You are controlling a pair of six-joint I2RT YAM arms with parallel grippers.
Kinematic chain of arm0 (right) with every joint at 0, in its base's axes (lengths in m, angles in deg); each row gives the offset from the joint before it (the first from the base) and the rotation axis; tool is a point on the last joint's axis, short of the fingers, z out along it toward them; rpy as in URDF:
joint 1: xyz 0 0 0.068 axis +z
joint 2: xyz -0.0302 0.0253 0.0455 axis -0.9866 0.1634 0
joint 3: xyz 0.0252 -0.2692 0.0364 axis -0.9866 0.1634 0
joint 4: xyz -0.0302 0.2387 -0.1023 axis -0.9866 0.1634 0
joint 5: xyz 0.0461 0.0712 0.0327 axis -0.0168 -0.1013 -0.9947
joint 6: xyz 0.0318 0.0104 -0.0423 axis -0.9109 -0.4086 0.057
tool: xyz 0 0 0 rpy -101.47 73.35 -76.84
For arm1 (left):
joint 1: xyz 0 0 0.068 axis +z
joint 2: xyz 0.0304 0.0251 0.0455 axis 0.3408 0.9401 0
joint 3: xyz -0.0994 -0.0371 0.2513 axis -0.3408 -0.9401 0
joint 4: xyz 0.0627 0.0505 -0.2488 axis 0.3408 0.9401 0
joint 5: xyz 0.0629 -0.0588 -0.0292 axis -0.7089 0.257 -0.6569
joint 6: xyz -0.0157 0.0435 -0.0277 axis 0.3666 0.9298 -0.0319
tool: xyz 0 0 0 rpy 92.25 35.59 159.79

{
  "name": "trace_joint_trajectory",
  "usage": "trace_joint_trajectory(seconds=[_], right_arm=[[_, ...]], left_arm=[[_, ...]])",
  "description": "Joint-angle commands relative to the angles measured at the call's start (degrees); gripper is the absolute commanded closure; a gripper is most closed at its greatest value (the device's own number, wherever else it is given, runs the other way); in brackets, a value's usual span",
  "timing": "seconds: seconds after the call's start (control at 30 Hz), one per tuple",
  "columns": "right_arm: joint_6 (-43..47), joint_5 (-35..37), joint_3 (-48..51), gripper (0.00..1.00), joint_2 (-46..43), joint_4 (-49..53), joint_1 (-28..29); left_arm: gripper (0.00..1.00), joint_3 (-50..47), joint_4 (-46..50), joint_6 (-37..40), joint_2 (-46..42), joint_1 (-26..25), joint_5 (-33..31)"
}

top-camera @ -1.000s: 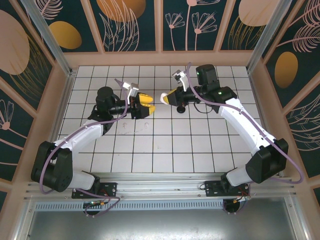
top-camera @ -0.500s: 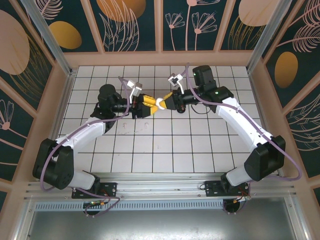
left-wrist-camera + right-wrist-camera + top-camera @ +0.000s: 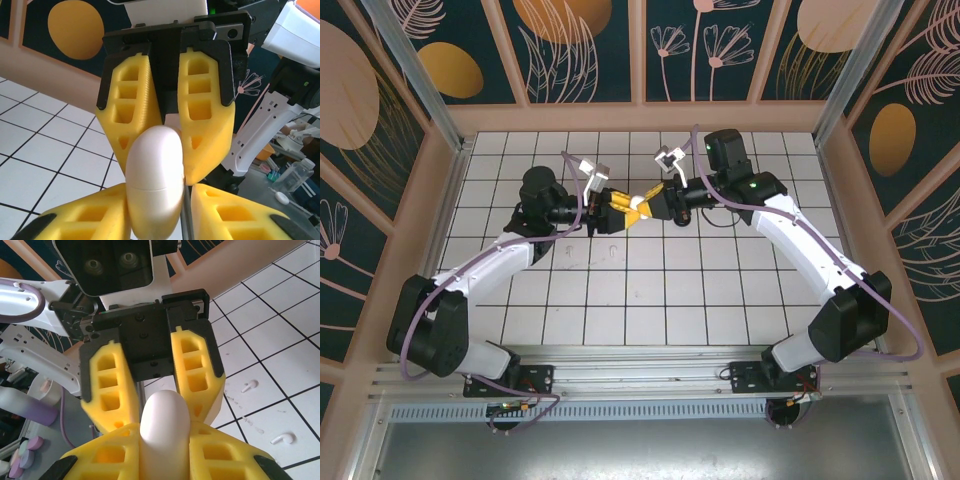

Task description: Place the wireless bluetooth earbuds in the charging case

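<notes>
Top external: left fingers [image 3: 618,208] are closing around and right fingers [image 3: 649,202] are clenching the smooth white egg-shaped charging case [image 3: 634,207] aloft, risking it squirting free while tiny white earbuds [image 3: 248,386] are lying on the tiled bench [image 3: 290,355].

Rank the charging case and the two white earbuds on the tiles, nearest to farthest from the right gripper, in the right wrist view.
1. charging case, held in the right gripper.
2. lower white earbud, at the lower right.
3. upper white earbud, beyond it, mid right.
</notes>
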Motion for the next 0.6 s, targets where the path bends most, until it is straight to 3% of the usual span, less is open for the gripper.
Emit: trace_joint_trajectory(seconds=[0.0,0.2,0.33,0.57], right_arm=[[0.6,-2.3,-1.7,0.95,0.0,-0.8,0.6],[0.0,-2.4,-1.2,0.91,-0.1,-1.5,0.6],[-1.5,0.1,-1.3,0.7,0.0,-2.1,0.4],[-6.7,10.8,-0.1,0.63,-0.1,-4.5,-1.7]], left_arm=[[0.73,2.1,-0.1,-0.1,0.8,-0.5,1.6],[0.98,2.8,1.2,-1.3,1.3,-0.5,-0.8],[0.99,2.8,1.5,-1.2,0.9,-0.5,-1.5],[1.0,2.5,5.0,3.2,-1.5,-0.6,-2.0]])
